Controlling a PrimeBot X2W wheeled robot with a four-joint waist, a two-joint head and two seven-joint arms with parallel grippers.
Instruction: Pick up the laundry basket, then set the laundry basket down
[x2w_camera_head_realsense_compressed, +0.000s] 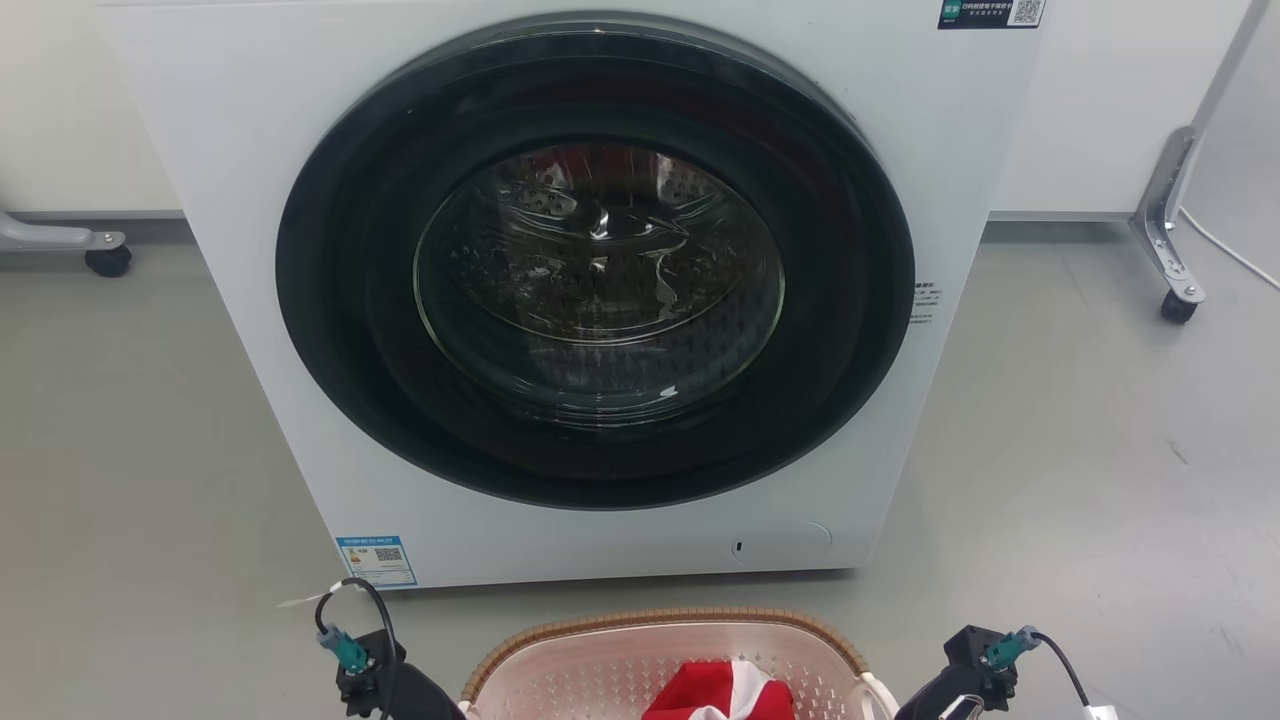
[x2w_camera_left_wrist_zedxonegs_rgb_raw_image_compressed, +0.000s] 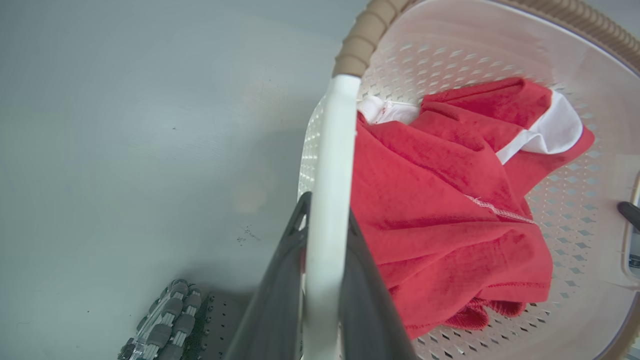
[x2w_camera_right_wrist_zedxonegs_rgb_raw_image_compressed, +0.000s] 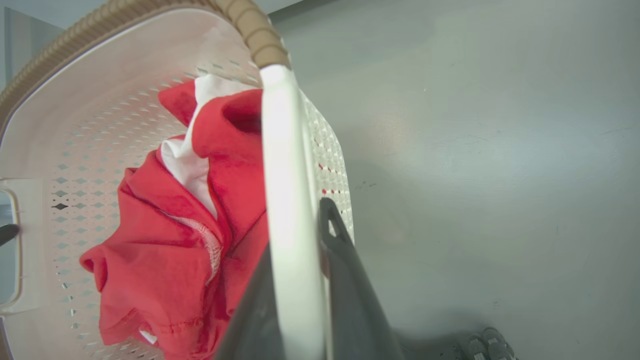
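Laundry basket (x2w_camera_head_realsense_compressed: 600, 675) lay at the near edge of the grey floor (x2w_camera_head_realsense_compressed: 120, 450), just in front of the white front-loading washing machine (x2w_camera_head_realsense_compressed: 600, 270), roughly centred on its round door and apart from the machine's foot. Whether its base rested on the floor or hung just clear of it could not be told. Inside lay a crumpled red and white garment (x2w_camera_left_wrist_zedxonegs_rgb_raw_image_compressed: 450, 210), bunched toward the middle of the perforated cream-pink tub. The basket sat between the two arms. Its left white handle (x2w_camera_left_wrist_zedxonegs_rgb_raw_image_compressed: 332, 150) ran through the left gripper (x2w_camera_left_wrist_zedxonegs_rgb_raw_image_compressed: 327, 220), and its right white handle (x2w_camera_right_wrist_zedxonegs_rgb_raw_image_compressed: 287, 150) ran through the right gripper (x2w_camera_right_wrist_zedxonegs_rgb_raw_image_compressed: 295, 235). In each wrist view the dark fingers (x2w_camera_left_wrist_zedxonegs_rgb_raw_image_compressed: 280, 280) stood one on either side of the handle bar and pressed against it, so both grippers looked clamped on the handles rather than spread. The step in hand appeared to be the lift. To do it well, both arms would probably need to rise together at one pace, holding the brown rim (x2w_camera_head_realsense_compressed: 660, 617) level so the garment did not slide. The hold seemed narrow on a smooth plastic bar. A slow, straight pull with no twist at the wrists should guard against slipping, and the basket should be kept off the machine's front.
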